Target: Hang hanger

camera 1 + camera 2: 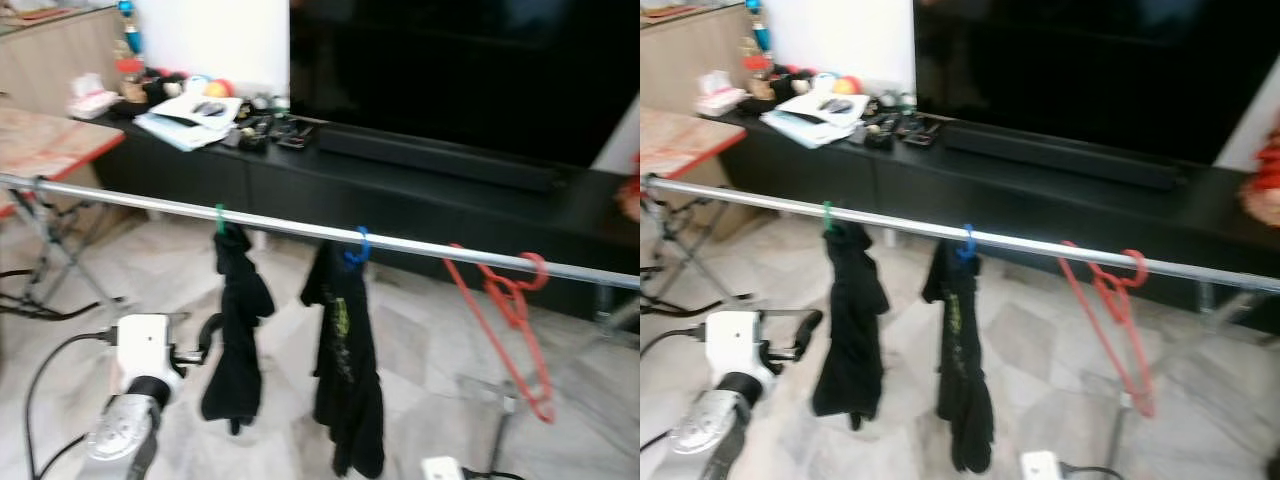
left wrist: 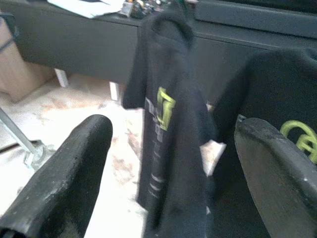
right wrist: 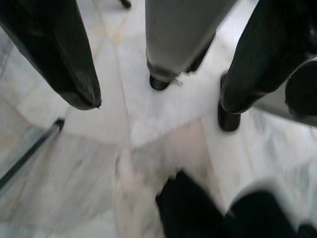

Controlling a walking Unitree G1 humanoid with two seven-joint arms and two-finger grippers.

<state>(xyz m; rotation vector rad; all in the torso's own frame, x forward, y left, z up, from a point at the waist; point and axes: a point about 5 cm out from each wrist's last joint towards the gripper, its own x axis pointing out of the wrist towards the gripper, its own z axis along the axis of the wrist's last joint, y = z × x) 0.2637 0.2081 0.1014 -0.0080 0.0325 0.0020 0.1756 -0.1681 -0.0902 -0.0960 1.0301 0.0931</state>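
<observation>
We start at our left gripper (image 1: 205,340), raised low beside the rack with its two black fingers (image 2: 64,173) spread wide and nothing between them; through its wrist camera we look straight at a black shirt with a yellow-green print (image 2: 166,134). Moving right along the silver rail (image 1: 300,228), we find a black garment on a green hook (image 1: 238,330), then a second black shirt on a blue hook (image 1: 345,375). Further right, the red hanger (image 1: 505,310) is already hooked over the rail, bare and tilted, hanging well apart from either gripper. So the hanging looks done to us, or as good as done; what may be left is only pulling clear, or fetching another hanger if one remains. Our right gripper (image 3: 158,89) points down at the marble floor (image 3: 163,134), fingers apart and empty, with the lower ends of the black shirts in front of it.
</observation>
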